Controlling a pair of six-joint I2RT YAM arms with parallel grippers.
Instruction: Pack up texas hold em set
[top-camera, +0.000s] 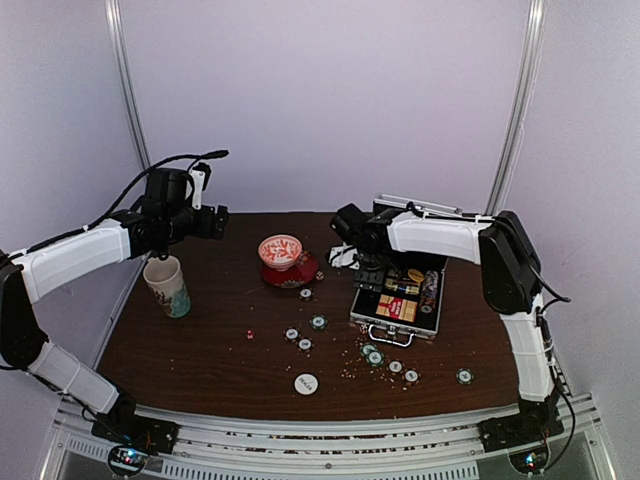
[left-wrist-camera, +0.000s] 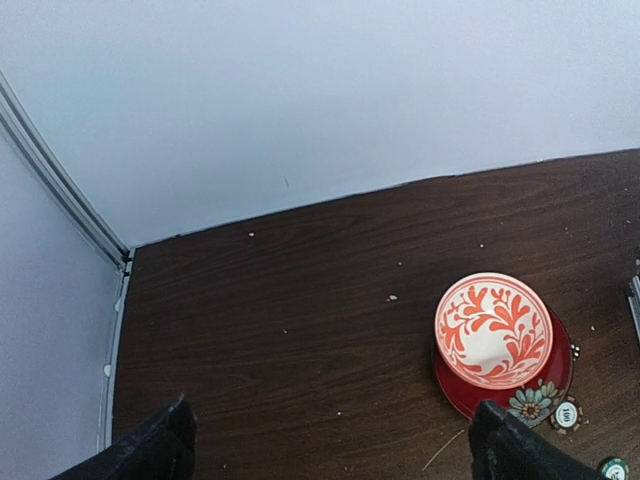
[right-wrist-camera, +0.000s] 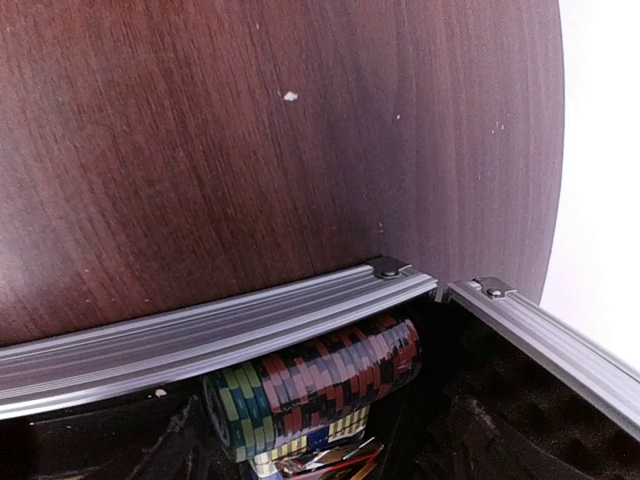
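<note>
1. Chips (top-camera: 318, 322) lie loose on the dark brown wooden table (top-camera: 200, 350). I count nine of them, round and flat, green and white, scattered between the saucer and the near edge. Most of them are in front of the case.
2. One row of chips (right-wrist-camera: 320, 385) stands on edge inside the case, packed side by side. Their rims are striped in green, red and black.
3. One case (top-camera: 420, 332) stands open on the right half of the table. It has ribbed silver metal walls and black soft lining, with the handle (top-camera: 392, 340) on the near side and the lid (top-camera: 420, 207) raised at the far side.
4. One card box (top-camera: 402, 308), flat and rectangular, red and yellow, lies inside the case.
5. One white disc (top-camera: 306, 383), round and smooth, lies near the front edge, apart from the chips. One tiny red die (top-camera: 250, 333) lies to the left of them. Other specks are too small to tell.
6. One bowl (top-camera: 281, 248), white with a red leaf pattern, sits on one red saucer (top-camera: 300, 276). One patterned paper cup (top-camera: 168, 287) stands upright at the left.
7. Left gripper (left-wrist-camera: 330, 420) hangs over the far left of the table, its fingers spread wide with nothing between.
8. Right gripper (top-camera: 370, 275) hangs over the far left corner of the case. Its jaws stand apart and I see nothing held.
</note>
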